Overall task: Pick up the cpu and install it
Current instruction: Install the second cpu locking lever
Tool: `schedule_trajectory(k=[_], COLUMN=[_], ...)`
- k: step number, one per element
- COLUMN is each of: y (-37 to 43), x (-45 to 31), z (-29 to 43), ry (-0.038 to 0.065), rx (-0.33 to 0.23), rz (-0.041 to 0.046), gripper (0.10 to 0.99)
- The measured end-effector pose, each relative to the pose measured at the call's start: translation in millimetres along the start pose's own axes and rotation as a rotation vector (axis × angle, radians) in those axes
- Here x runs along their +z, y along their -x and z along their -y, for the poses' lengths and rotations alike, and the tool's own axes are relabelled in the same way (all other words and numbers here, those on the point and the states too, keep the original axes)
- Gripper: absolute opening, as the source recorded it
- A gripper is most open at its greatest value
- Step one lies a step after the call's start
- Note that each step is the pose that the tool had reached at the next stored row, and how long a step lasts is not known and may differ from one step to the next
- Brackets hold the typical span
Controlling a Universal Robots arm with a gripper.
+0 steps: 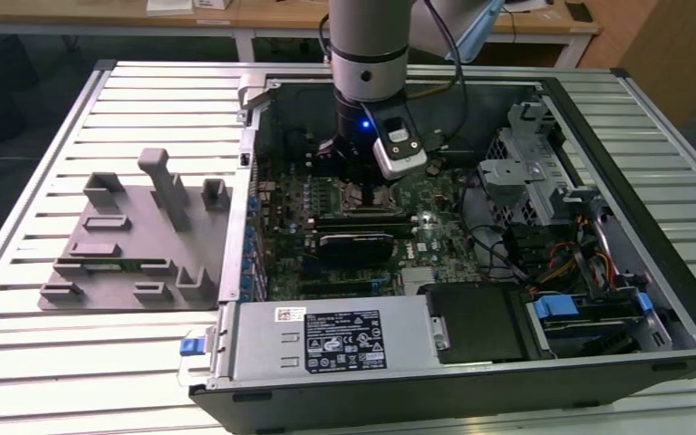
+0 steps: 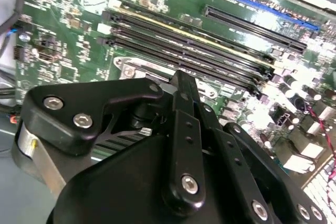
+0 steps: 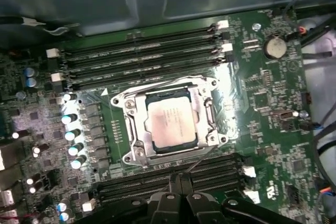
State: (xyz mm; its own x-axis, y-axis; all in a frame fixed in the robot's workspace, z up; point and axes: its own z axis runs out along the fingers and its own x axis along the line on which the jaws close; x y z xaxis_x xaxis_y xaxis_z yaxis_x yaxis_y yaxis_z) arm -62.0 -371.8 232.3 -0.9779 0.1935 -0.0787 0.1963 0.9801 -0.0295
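1. While your arm is hanging over the open computer case (image 1: 638,299) in the upper middle of the exterior view, the cpu (image 3: 172,125) is already lying in its socket frame (image 3: 169,124) at the centre of the first wrist view, silvery top facing up.
2. You are holding nothing: the gripper (image 3: 181,184) is showing at the lower middle of that frame with its fingers pressed together, just short of the socket and apart from the chip.
3. Judging from this, the placing is looking done; whether the socket is latched, you cannot tell.
4. Memory slots (image 3: 142,59) are running along both sides of the socket, so side room is looking tight.
5. The grey holder tray (image 1: 130,240) is sitting well clear on the slatted table (image 1: 33,362), at the exterior view's left.
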Motion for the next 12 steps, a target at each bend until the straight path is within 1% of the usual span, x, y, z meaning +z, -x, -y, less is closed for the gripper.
schedule_trajectory(k=[1,3,4,10,12], y=[0.0,-0.1,-0.1,-0.2,-0.9], x=[0.5,1.3,1.4,1.7,2.2], z=[0.1,0.0,0.1,0.1,0.9], ry=[-0.002,-0.006,-0.007,-0.007,-0.005], rx=[-0.003,-0.007,-0.008,-0.008,-0.01], rz=[-0.0101,-0.0337,-0.0378,-0.0381,-0.0386], gripper=[0.106,0.106,0.106,0.106,0.106])
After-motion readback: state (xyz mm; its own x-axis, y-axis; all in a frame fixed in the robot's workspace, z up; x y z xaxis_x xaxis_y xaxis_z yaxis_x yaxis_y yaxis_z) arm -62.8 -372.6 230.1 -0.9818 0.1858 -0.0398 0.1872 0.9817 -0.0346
